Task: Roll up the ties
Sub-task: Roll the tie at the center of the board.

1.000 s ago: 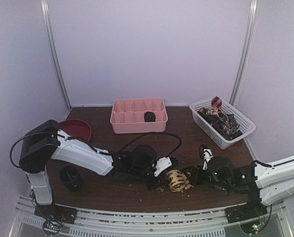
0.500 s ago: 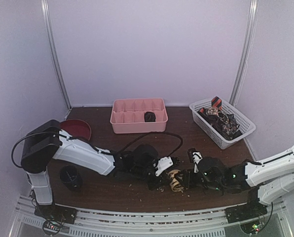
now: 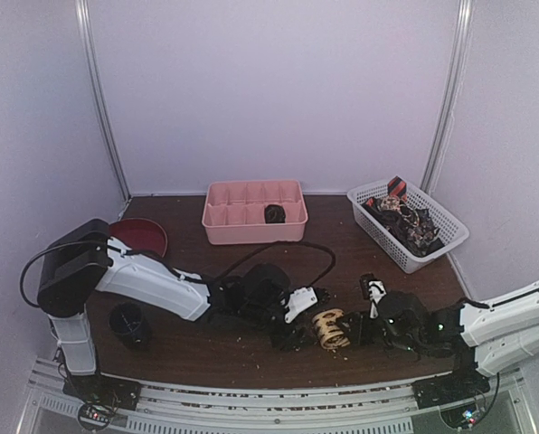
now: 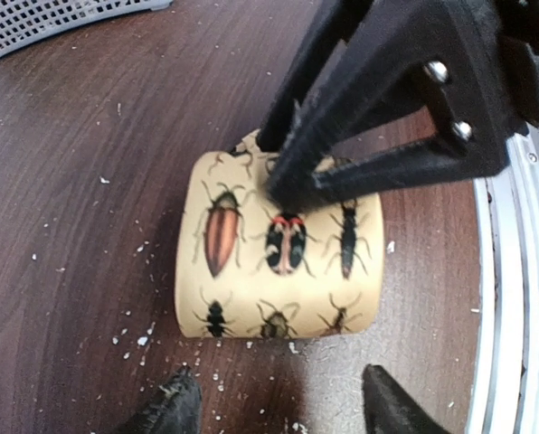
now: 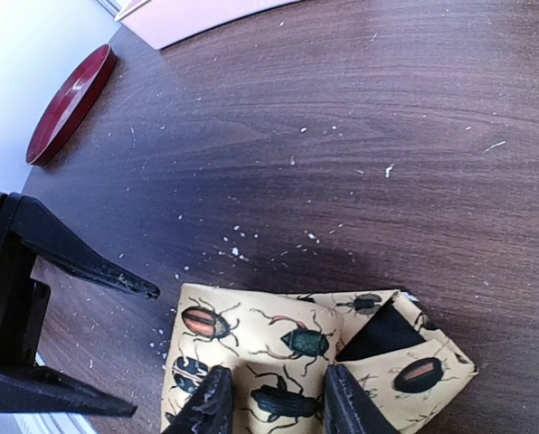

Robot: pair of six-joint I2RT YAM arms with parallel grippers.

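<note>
One tan tie (image 3: 329, 329) printed with beetles lies rolled on the dark table near the front edge. It fills the middle of the left wrist view (image 4: 278, 262) and the bottom of the right wrist view (image 5: 297, 348). My right gripper (image 3: 353, 329) comes at it from the right, its jaws (image 5: 278, 402) shut on the outer layers of the roll. My left gripper (image 3: 302, 318) stands open just left of the roll, both fingertips (image 4: 174, 409) clear of the fabric. A dark rolled tie (image 3: 274, 214) sits in the pink tray (image 3: 251, 237). More ties (image 3: 405, 219) are heaped in the white basket (image 3: 378, 233).
A red plate (image 3: 138, 237) lies at the back left and a black cup (image 3: 127, 321) stands by the left arm's base. White crumbs speckle the wood around the roll. The table's front rail runs close in front of the roll.
My left gripper has opened and let go of the tan roll. My right gripper pushed in to the left, then drew back slightly right, now closed on the roll.
</note>
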